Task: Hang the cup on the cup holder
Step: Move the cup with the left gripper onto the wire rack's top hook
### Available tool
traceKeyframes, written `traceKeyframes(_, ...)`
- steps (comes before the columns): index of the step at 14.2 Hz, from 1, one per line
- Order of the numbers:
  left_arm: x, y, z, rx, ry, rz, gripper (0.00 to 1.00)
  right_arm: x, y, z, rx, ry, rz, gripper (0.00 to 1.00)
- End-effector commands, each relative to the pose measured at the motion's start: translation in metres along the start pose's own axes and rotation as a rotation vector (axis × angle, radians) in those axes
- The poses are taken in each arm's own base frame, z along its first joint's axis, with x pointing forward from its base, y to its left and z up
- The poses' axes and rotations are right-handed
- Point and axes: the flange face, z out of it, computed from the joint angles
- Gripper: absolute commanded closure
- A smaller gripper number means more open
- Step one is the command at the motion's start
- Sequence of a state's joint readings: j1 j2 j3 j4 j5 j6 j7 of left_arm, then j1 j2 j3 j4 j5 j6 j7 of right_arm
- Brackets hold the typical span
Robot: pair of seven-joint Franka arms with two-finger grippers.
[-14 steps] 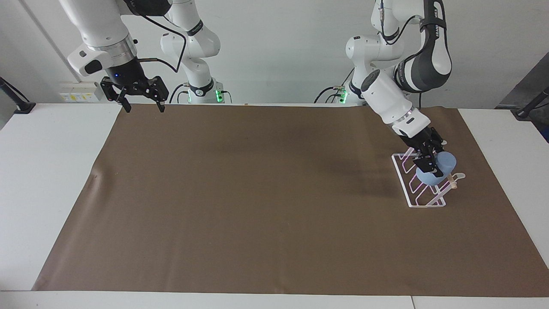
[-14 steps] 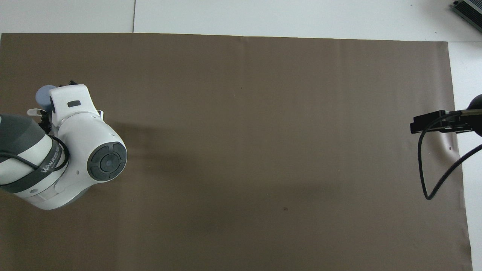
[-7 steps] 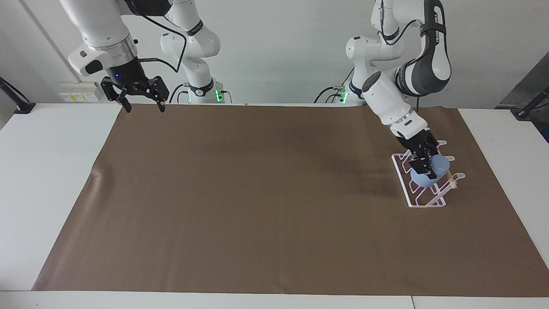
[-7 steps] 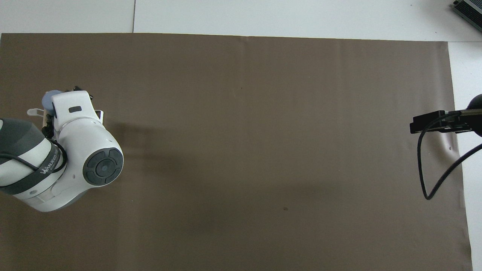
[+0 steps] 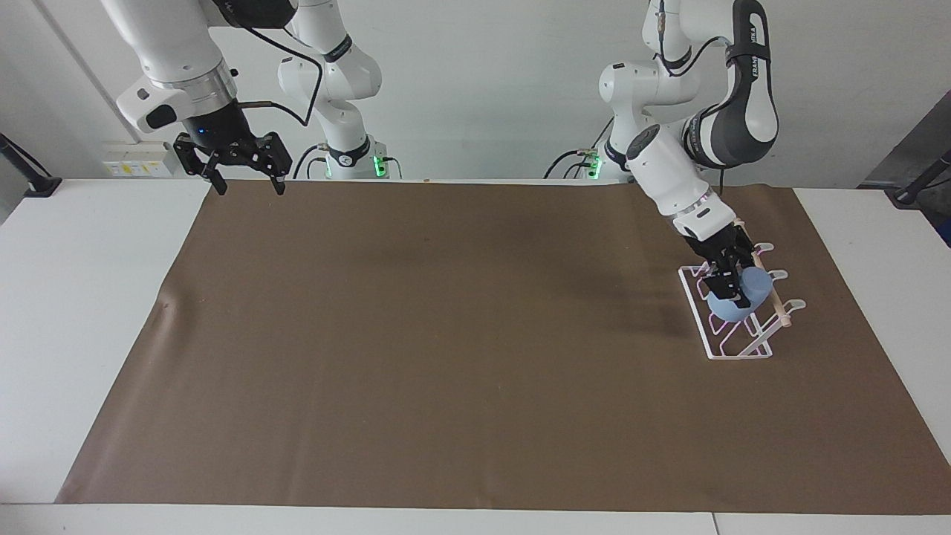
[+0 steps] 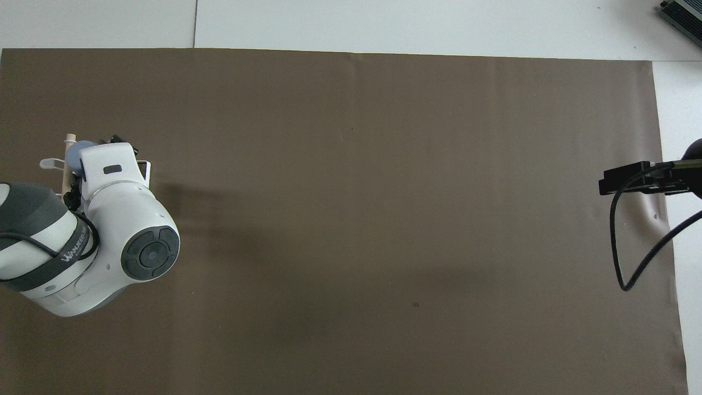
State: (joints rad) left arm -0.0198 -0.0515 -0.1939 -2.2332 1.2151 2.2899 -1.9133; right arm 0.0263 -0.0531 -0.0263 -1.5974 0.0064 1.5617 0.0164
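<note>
Cup (image 5: 745, 294): gripped by left hand (image 5: 729, 288), lowered since a second ago onto cup holder (image 5: 732, 351) at the facing view's 3 o'clock; release pending. Right hand (image 5: 244, 178): open, waiting.

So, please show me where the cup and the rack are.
cup (image 5: 750, 291), facing view, on its blue side wall.
rack (image 5: 732, 355), facing view, on its white base wire, at the end farther from the robots.

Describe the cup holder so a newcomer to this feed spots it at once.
On the brown mat, look toward the left arm's end of the table, under the left gripper. The cup holder is a small white wire rack with slanted loops and a light wooden rod on top; the blue cup sits among its prongs.
</note>
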Motion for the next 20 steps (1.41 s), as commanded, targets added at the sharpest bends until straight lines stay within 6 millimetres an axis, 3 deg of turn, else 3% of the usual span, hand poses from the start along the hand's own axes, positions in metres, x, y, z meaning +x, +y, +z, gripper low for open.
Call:
traceKeyframes(1,0.001,-0.010,-0.005,-0.012,0.014,0.059,0.03,-0.006,0.000,-0.001,-0.014,0.001,0.024,0.00)
traceKeyframes(9,0.006,-0.008,-0.006,-0.010,0.015,0.117,0.00,-0.008,0.002,0.002,-0.015,-0.005,0.027,0.00)
traceKeyframes(14,0.004,-0.004,-0.018,0.013,0.018,0.129,0.00,-0.011,0.006,0.002,-0.027,-0.015,0.030,0.00)
traceKeyframes(17,0.013,0.007,-0.040,0.041,-0.037,0.172,0.00,-0.015,0.013,0.005,-0.027,-0.018,0.042,0.00)
traceKeyframes(20,0.041,0.031,-0.087,0.097,-0.107,0.287,0.00,-0.016,0.011,0.003,-0.032,-0.018,0.034,0.00)
